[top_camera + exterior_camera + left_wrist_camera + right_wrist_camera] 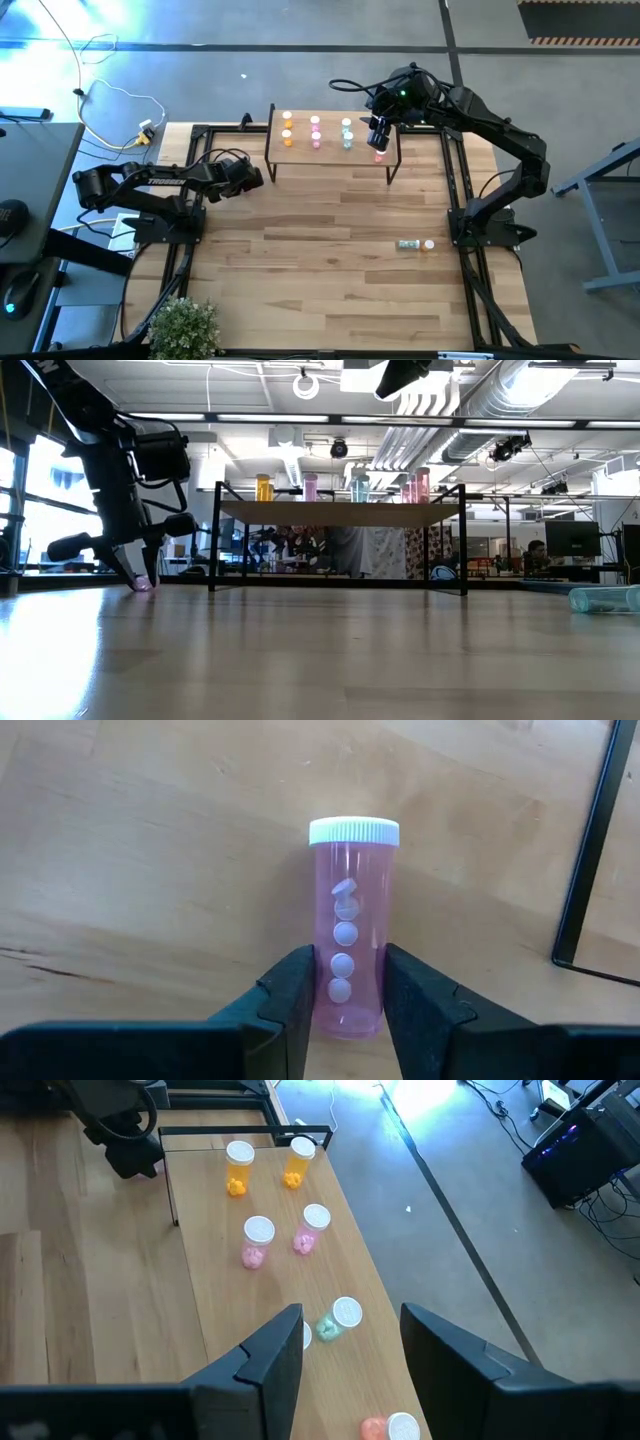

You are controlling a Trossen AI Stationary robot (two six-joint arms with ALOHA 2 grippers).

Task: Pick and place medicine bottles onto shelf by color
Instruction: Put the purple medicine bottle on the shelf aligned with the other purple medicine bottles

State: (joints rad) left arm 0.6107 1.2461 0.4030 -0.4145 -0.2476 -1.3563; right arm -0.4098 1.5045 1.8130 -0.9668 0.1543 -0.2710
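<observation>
Eight bottles stand upright on the shelf: two orange bottles at one end, two pink ones next, two teal ones after them, and two red ones at the far end. The right gripper hangs above the shelf over the teal and red end, its fingers parted with nothing between them.

The left gripper is down at the tabletop just beside the shelf's left legs. A pink bottle with a white cap lies flat on the wood there, a few small white pills visible inside. The two dark fingers sit close on either side of its lower end, at its walls, but whether they have gripped it firmly cannot be told.

Well apart from the shelf, near the right arm's base, a teal bottle lies on its side and an orange bottle stands upright.
</observation>
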